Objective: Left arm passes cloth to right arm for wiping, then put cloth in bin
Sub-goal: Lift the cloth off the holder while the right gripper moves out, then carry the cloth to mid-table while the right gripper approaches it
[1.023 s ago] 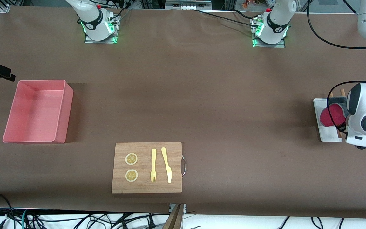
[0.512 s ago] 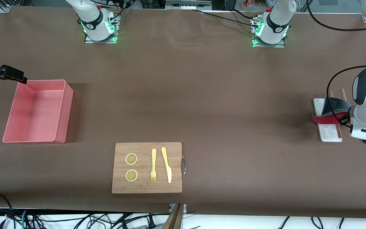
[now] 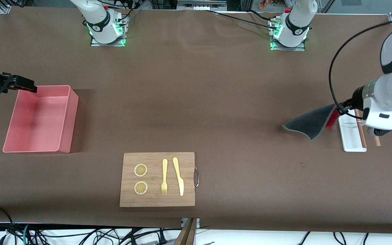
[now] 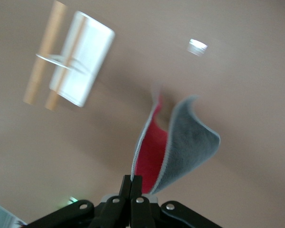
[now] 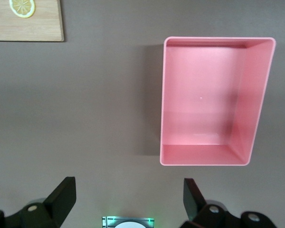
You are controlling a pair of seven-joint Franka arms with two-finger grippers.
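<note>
Since the earlier frame the left arm's black two-finger left gripper had risen off the white rectangular tray and swung toward the middle of the table, carrying the small soft pink-and-grey cloth with it. Its jaws were clenched on one corner of the cloth, which trailed out loose, grey face showing, over bare table just beside the tray. The right arm's black right gripper had edged in and hung with jaws spread wide over the table beside the empty salmon-pink plastic bin. The two grippers were well apart. With only a corner pinched, a quick swing could have pulled the cloth free before the handover. The flapping tail could also have left the right gripper a poor edge to catch.
</note>
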